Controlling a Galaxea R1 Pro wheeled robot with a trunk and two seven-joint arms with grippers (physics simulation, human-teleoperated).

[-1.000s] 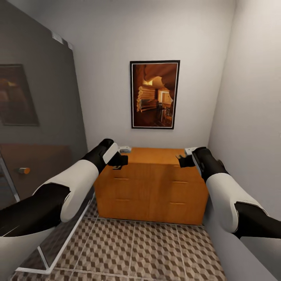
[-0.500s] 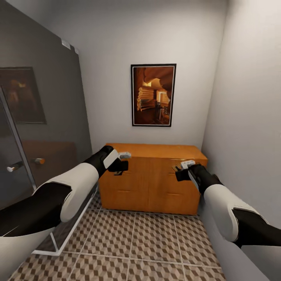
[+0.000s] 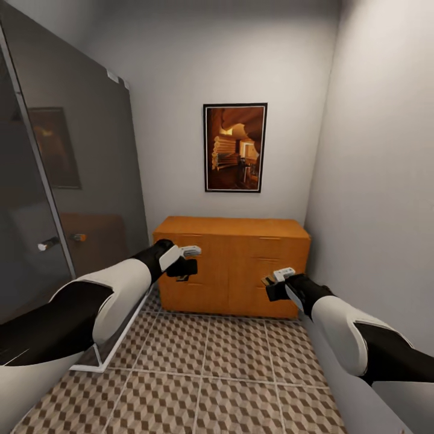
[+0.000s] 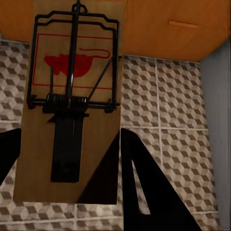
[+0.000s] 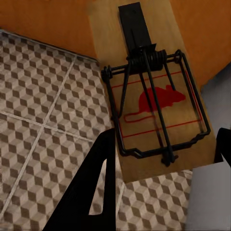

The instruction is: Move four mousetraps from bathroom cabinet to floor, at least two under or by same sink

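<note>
The cabinet (image 3: pixel 232 265), a low orange-brown chest, stands against the far wall with its drawers closed. My left gripper (image 3: pixel 187 260) hangs in front of its left half, shut on a mousetrap (image 3: pixel 191 248). In the left wrist view that mousetrap (image 4: pixel 72 96) is a wooden board with black wire and a red mouse print, held between dark fingers (image 4: pixel 144 192). My right gripper (image 3: pixel 275 287) hovers lower, before the cabinet's right end, shut on a second mousetrap (image 3: pixel 283 274). The right wrist view shows this mousetrap (image 5: pixel 154 96) above the cube-patterned bathroom floor (image 3: pixel 199 361).
A dark glass shower panel (image 3: pixel 78 181) with a handle (image 3: pixel 48 244) and a white base rim (image 3: pixel 111 352) lines the left side. A plain wall (image 3: pixel 374 211) closes the right. A framed picture (image 3: pixel 235 147) hangs above the cabinet.
The camera has backed away from the cabinet, so more floor shows. Both arms have come down, the right one lower, each still holding its mousetrap.
</note>
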